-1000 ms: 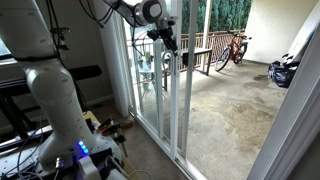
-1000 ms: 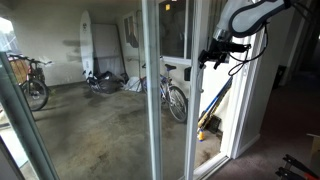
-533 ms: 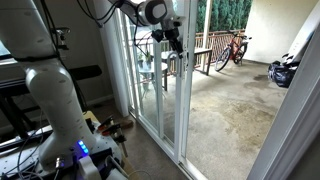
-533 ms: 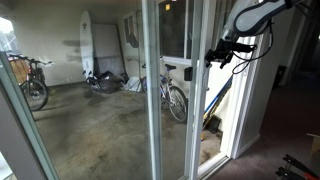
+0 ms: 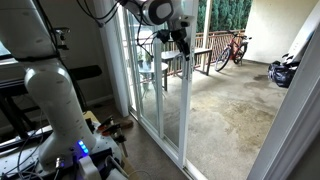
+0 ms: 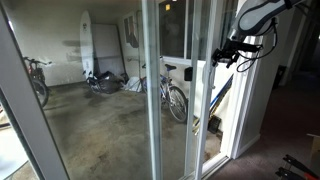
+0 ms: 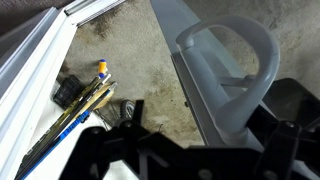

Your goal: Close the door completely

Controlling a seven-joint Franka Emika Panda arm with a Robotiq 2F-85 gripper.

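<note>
The door is a tall clear glass sliding panel (image 5: 165, 95) in a narrow white frame; it also shows in an exterior view (image 6: 180, 125). At its leading edge is a wide white post (image 7: 195, 85) with a grey loop handle (image 7: 240, 45). My gripper (image 5: 183, 38) is at handle height on that edge in both exterior views (image 6: 222, 55). In the wrist view its dark fingers (image 7: 243, 118) are open around the lower part of the grey loop handle. A gap remains between the post and the white jamb (image 6: 243, 110).
A bicycle (image 6: 175, 100) and a surfboard (image 6: 87, 40) stand on the patio behind the glass. Another bicycle (image 5: 235, 45) and a dark bag (image 5: 283, 70) are farther out. Tools and a bottle (image 7: 85, 100) lie on the floor by the track. The robot base (image 5: 60, 110) stands indoors.
My gripper has moved sideways with the handle, and the door's leading edge has slid with it toward the jamb. The gap is narrower.
</note>
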